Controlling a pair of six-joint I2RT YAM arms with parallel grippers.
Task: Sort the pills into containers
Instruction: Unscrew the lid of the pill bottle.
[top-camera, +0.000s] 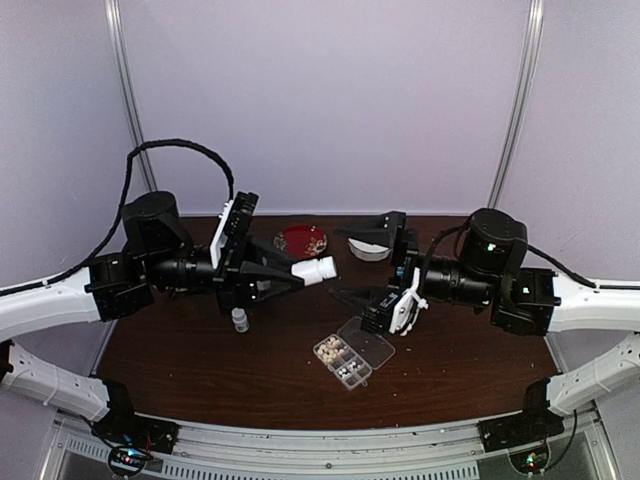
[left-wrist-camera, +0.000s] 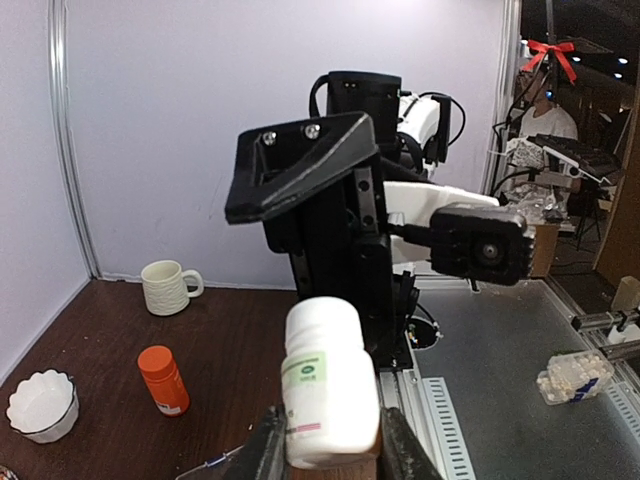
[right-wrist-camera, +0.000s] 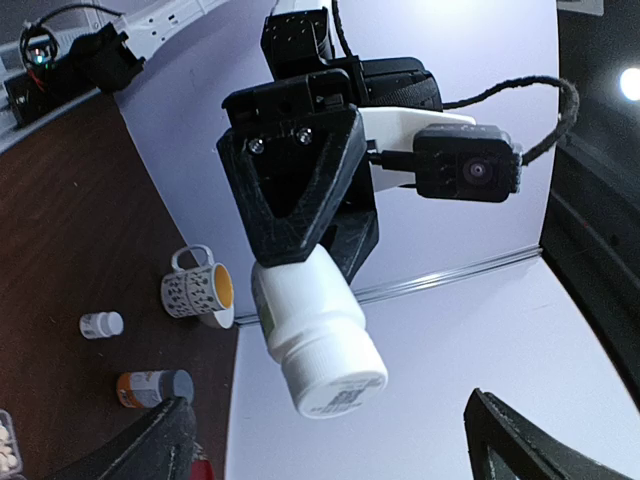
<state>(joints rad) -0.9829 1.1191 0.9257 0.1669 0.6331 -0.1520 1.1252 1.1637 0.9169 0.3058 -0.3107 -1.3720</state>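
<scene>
The pills (top-camera: 333, 350) lie in the cells of the clear pill box (top-camera: 358, 368), which sits with its lid (top-camera: 372, 342) open on the dark table (top-camera: 200, 370), just below the right gripper (top-camera: 356, 268). We see that gripper's jaws spread wide with nothing between them. Facing it, the left gripper (top-camera: 298, 272) is clamped on a white pill bottle (top-camera: 316, 270), held level above the table with its free end pointing at the right gripper. Below the left gripper a small white bottle (top-camera: 240, 320) stands upright on the table. Farther back we find a red plate (top-camera: 302, 240) and a white bowl (top-camera: 372, 250). The left wrist view also shows a white mug (left-wrist-camera: 170, 287), an orange bottle (left-wrist-camera: 163, 380) and a scalloped bowl (left-wrist-camera: 42, 405), all apart from one another.
</scene>
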